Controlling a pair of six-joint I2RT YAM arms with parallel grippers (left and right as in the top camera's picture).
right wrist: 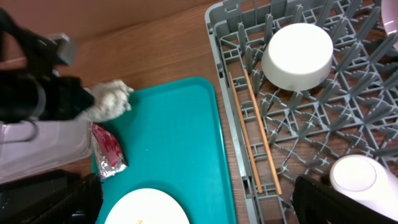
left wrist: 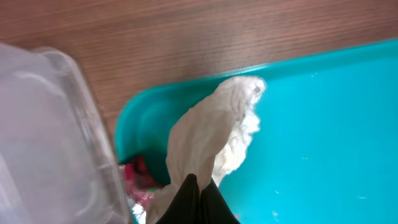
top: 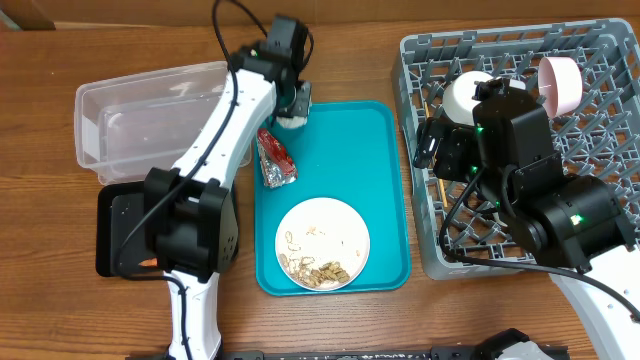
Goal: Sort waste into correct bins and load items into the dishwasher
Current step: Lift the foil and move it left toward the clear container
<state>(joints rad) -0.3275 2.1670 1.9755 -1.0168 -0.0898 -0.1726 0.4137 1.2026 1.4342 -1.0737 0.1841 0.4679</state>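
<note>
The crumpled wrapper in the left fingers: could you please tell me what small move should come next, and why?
Probably lift it straight up. The left fingers look shut on the crumpled wrapper, which is held in the air above a corner of the teal tray; the clear tub stands beside it, so height seems needed first.

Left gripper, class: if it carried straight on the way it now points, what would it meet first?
The left gripper is shut on the wrapper. Beyond that, it would probably meet the teal tray near its corner, though depth is hard to judge.
</note>
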